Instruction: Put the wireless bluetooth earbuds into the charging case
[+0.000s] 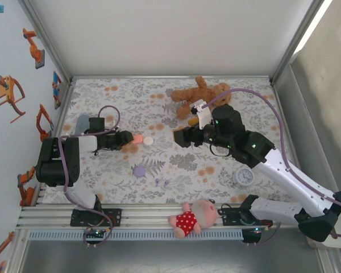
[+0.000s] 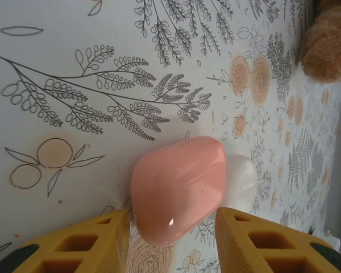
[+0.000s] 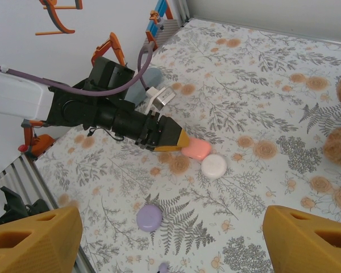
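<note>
1. Fingers [image 2: 74, 247] of the left gripper [image 2: 171, 222] stand open, one on each side of the coral case [image 2: 179, 187]. They are close to its flanks and hold nothing; I cannot tell whether either one touches it.
2. Just beside the coral case, on its right in the overhead view, lies the white case [image 1: 148, 140]. Both have their lids down.
3. Nearer the arm bases sits the lilac case [image 1: 139, 170], also closed. A little to its right the lilac earbuds [image 1: 159, 182] lie loose on the flowered cloth [image 1: 102, 182], well apart from both grippers.
4. These buds look very light, hard and smooth, so they will probably skid or flick away under a hasty pinch. The best hold is likely across the rounded body with the fingertips, closing gently. Their case would have to be open first.
5. Right gripper [image 1: 178, 137] hangs right of the white case. In its own wrist view the fingers [image 3: 34, 242] are spread wide, with nothing between them.
</note>
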{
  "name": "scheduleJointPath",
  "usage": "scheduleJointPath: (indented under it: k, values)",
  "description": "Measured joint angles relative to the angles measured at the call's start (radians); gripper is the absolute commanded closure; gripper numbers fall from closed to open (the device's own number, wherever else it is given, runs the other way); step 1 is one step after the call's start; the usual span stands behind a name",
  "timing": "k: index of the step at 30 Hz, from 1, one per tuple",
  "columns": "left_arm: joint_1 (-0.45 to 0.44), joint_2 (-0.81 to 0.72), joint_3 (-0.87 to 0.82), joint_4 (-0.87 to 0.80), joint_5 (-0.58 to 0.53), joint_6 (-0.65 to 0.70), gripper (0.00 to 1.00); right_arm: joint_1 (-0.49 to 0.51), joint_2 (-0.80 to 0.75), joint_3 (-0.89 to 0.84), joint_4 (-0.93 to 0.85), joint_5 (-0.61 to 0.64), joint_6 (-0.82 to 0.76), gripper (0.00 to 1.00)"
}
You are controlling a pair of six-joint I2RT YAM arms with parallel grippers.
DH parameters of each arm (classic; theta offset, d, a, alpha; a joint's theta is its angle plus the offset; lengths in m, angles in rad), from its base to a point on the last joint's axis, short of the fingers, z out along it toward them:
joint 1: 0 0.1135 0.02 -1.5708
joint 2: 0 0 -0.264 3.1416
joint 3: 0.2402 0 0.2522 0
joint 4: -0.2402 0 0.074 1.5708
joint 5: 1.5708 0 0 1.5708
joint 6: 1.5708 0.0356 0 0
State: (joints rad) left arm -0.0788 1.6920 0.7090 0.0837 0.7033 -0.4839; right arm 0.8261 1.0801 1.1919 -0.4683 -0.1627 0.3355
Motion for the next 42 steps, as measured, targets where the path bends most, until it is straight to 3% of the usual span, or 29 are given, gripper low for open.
scheduleJointPath:
  k: [8, 12, 18, 19, 20, 23, 31, 36, 42]
  values:
    - [0.027, -0.006, 0.002, -0.004, -0.005, 0.003, 0.53, 0.0, -0.01, 0.0, -0.015, 0.0, 0.0, 0.19]
    - [0.027, -0.079, -0.002, -0.008, -0.014, 0.002, 0.51, 0.0, -0.016, 0.0, -0.023, 0.005, -0.004, 0.18]
    - [0.027, -0.366, -0.031, -0.039, -0.047, -0.001, 0.46, 0.0, -0.017, -0.008, -0.018, 0.007, -0.024, 0.15]
    - [0.027, -0.418, -0.033, -0.054, -0.056, -0.001, 0.45, 0.0, -0.017, -0.015, -0.013, 0.003, -0.03, 0.02]
    - [0.027, -0.472, -0.034, -0.069, -0.065, 0.0, 0.44, 0.0, -0.017, -0.024, -0.008, -0.003, -0.04, 0.0]
    - [0.028, -0.636, -0.035, -0.149, -0.109, 0.011, 0.39, 0.018, -0.014, -0.06, 0.026, -0.021, -0.078, 0.0]
    - [0.028, -1.028, -0.068, -0.381, -0.245, 0.05, 0.21, 0.195, 0.082, -0.102, 0.114, 0.003, -0.313, 0.0]
    - [0.028, -1.207, -0.079, -0.512, -0.315, 0.055, 0.1, 0.252, 0.196, -0.114, 0.153, 0.028, -0.47, 0.0]
    - [0.028, -1.349, -0.103, -0.609, -0.383, 0.051, 0.04, 0.29, 0.336, -0.131, 0.226, 0.037, -0.61, 0.0]
